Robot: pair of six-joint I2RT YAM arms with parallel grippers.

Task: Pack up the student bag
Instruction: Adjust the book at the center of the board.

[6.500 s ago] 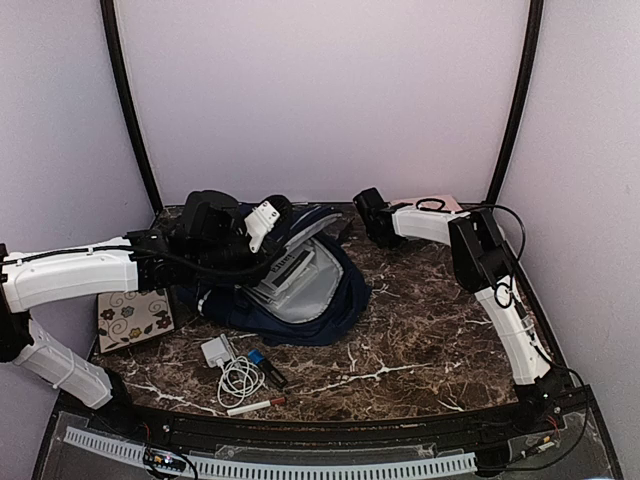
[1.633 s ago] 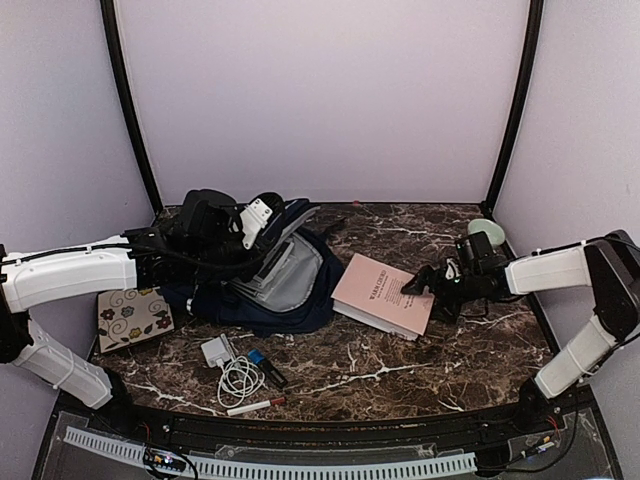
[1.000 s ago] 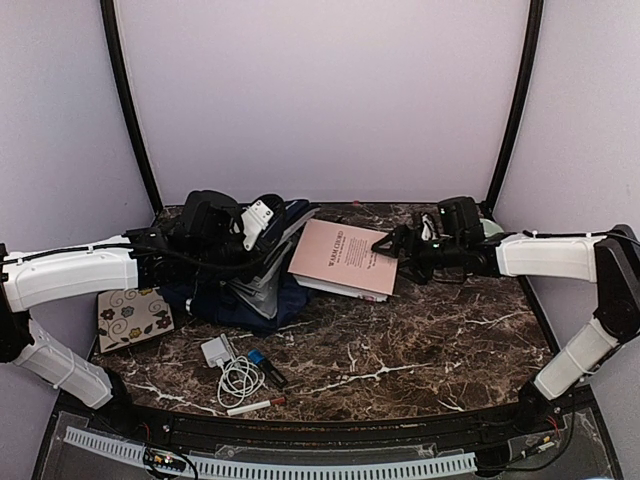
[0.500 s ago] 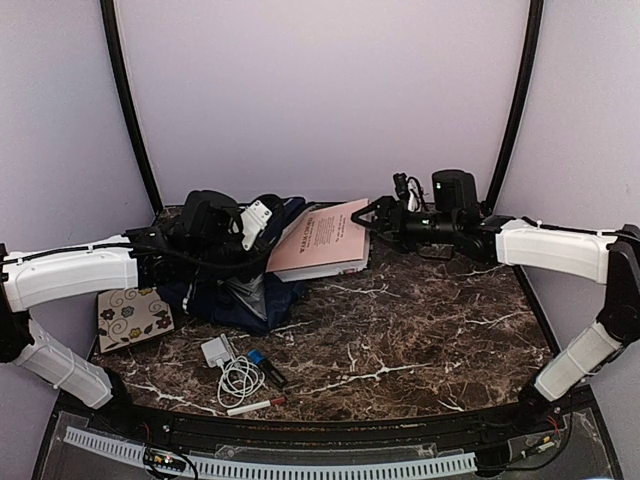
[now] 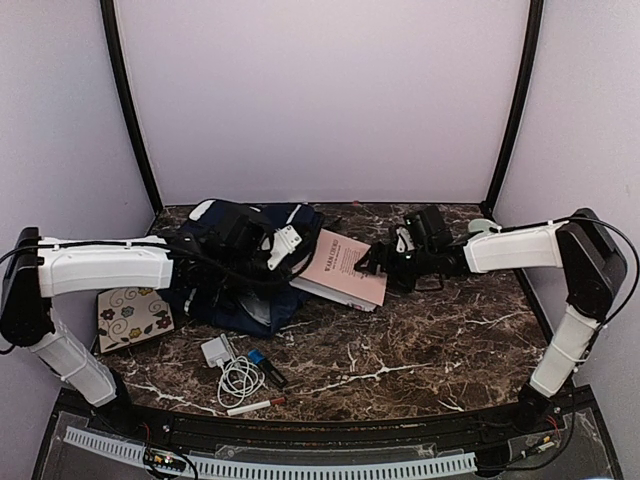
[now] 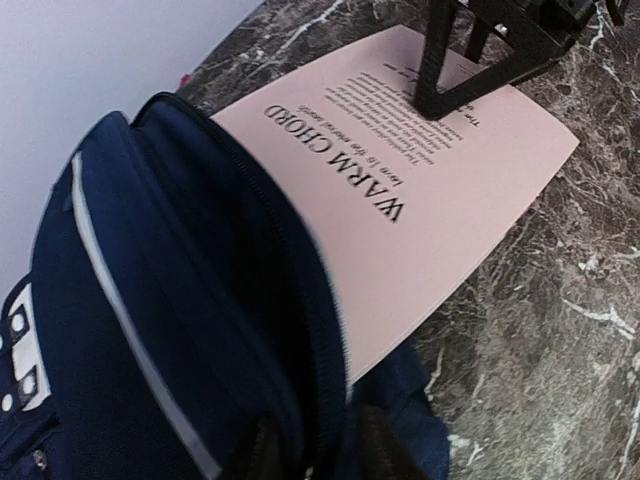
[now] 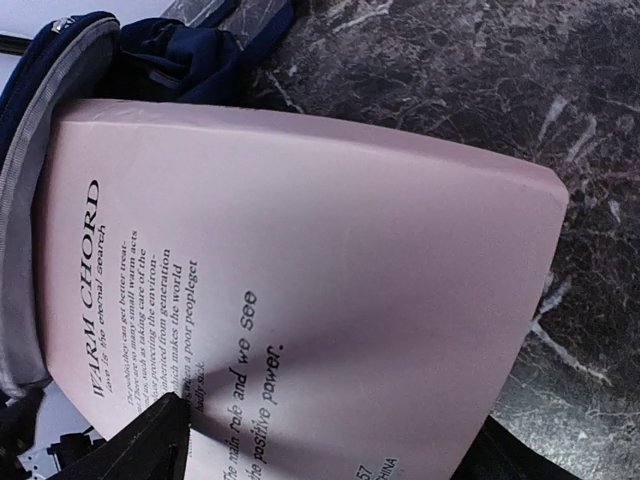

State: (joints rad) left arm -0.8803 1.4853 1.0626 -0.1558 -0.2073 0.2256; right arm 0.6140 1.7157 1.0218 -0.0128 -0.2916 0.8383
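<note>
The student bag (image 5: pixel 235 262), dark navy with a thin white stripe, lies at the back left of the table. My left gripper (image 5: pixel 283 247) is shut on the zip rim of its opening (image 6: pixel 300 330) and holds it up; its fingertips (image 6: pixel 265 455) pinch the fabric. A pink book (image 5: pixel 345 268) titled "WARM CHORD" lies flat with its left end under that rim (image 6: pixel 420 200). My right gripper (image 5: pixel 372 262) is shut on the book's right edge (image 7: pixel 330 300), one finger above the cover and one below. The bag's grey lining (image 7: pixel 25 200) shows at the book's far end.
A floral card (image 5: pixel 134 316) lies left of the bag. In front of the bag lie a white charger with a coiled cable (image 5: pixel 228 368), a small blue item (image 5: pixel 256 357) and a red-and-white pen (image 5: pixel 255 405). A pale green object (image 5: pixel 484 227) sits at the back right.
My right gripper carried the pink book left from the table's right side and lowered its end into the bag's opening. My left arm shifted right with the bag's rim.
</note>
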